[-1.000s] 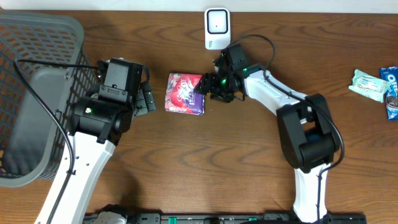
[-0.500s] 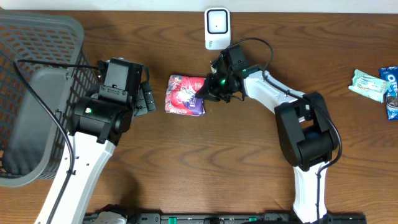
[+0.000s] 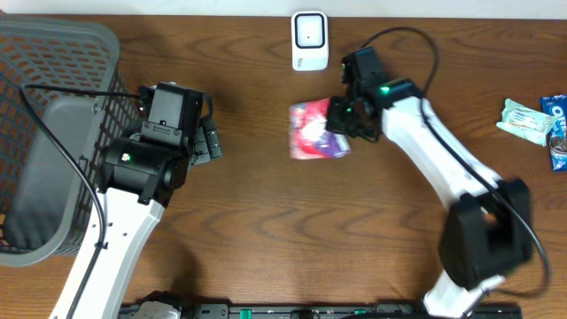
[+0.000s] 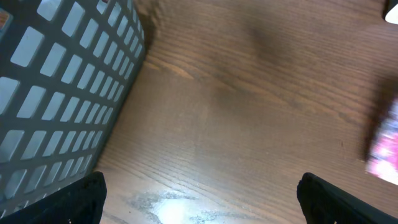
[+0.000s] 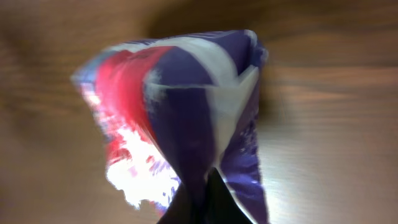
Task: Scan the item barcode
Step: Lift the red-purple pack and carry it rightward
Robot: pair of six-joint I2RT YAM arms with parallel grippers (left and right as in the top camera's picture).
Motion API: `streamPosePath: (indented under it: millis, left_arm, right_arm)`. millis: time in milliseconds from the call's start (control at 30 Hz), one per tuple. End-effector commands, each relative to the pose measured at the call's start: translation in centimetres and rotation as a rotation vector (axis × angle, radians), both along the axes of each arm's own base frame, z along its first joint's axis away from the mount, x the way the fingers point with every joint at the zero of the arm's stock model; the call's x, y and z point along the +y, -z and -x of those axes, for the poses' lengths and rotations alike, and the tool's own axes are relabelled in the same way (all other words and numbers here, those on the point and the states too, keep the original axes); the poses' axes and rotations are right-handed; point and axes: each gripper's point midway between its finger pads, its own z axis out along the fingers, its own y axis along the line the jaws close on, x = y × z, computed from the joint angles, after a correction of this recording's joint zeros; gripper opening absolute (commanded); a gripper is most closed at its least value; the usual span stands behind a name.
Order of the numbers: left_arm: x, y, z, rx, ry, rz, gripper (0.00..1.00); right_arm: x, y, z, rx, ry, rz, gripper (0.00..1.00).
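The item, a purple, red and white snack packet (image 3: 314,131), hangs above the table just below the white barcode scanner (image 3: 310,40). My right gripper (image 3: 341,120) is shut on the packet's right edge. In the right wrist view the packet (image 5: 186,106) fills the middle of the frame, blurred, with the gripper (image 5: 202,199) pinching its lower fold. My left gripper (image 3: 211,140) stands open over bare wood to the packet's left. Nothing lies between its fingers (image 4: 87,196), and the packet (image 4: 385,146) shows as a blur at that view's right edge.
A grey mesh basket (image 3: 80,35) takes up the table's left end and stands close to the left gripper (image 4: 202,205) as a wall (image 4: 56,93). A pale green packet (image 3: 527,120) and a blue cookie pack (image 3: 556,133) lie at the far right edge.
My right gripper closed on the packet, lifted it off the table and carried it right, to just below the scanner. The left arm has not moved.
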Motion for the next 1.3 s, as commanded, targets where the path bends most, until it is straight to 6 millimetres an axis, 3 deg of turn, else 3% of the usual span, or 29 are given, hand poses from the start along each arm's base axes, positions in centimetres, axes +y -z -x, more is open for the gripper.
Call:
streamPosePath:
  millis: [0,200,267,333,400,467,600,700,900,1067,1267]
  left_arm:
    - [0.4,0.2,0.0,0.006,-0.014,-0.011,0.98]
    - [0.4,0.2,0.0,0.006,-0.014,-0.011,0.98]
    - [0.4,0.2,0.0,0.006,-0.014,-0.011,0.98]
    - [0.4,0.2,0.0,0.006,-0.014,-0.011,0.98]
    - [0.4,0.2,0.0,0.006,-0.014,-0.011,0.98]
    - [0.4,0.2,0.0,0.006,-0.014,-0.011,0.98]
    - [0.4,0.2,0.0,0.006,-0.014,-0.011,0.98]
    - [0.4,0.2,0.0,0.006,-0.014,-0.011,0.98]
    - [0.4,0.2,0.0,0.006,-0.014,-0.011,0.98]
    - [0.4,0.2,0.0,0.006,-0.014,-0.011,0.98]
    - [0.4,0.2,0.0,0.006,-0.014,-0.011,0.98]
  right_arm:
    - [-6.6,-3.2,-0.2,-0.135,0.077,0.371,0.01]
    - [-13.8,-4.2,1.9,-0.103,0.253,0.752,0.01]
    - [-14.5,-3.7,1.9,-0.09,0.264,0.806,0.01]
    - [-14.0,-2.4,1.9,-0.057,0.247,0.781,0.02]
    - [-13.0,-0.7,2.2,0.004,0.229,0.698,0.28]
    - [-12.4,0.6,2.5,0.074,0.232,0.567,0.45]
    - [-11.2,1.8,2.0,0.148,0.124,0.301,0.56]
    - [-11.1,1.8,2.0,0.186,0.07,0.118,0.71]
    - [-11.3,1.9,2.2,0.191,0.014,-0.183,0.74]
    - [-10.0,3.7,2.5,0.114,-0.03,-0.454,0.72]
    - [-11.0,7.2,3.0,0.086,0.097,-0.517,0.71]
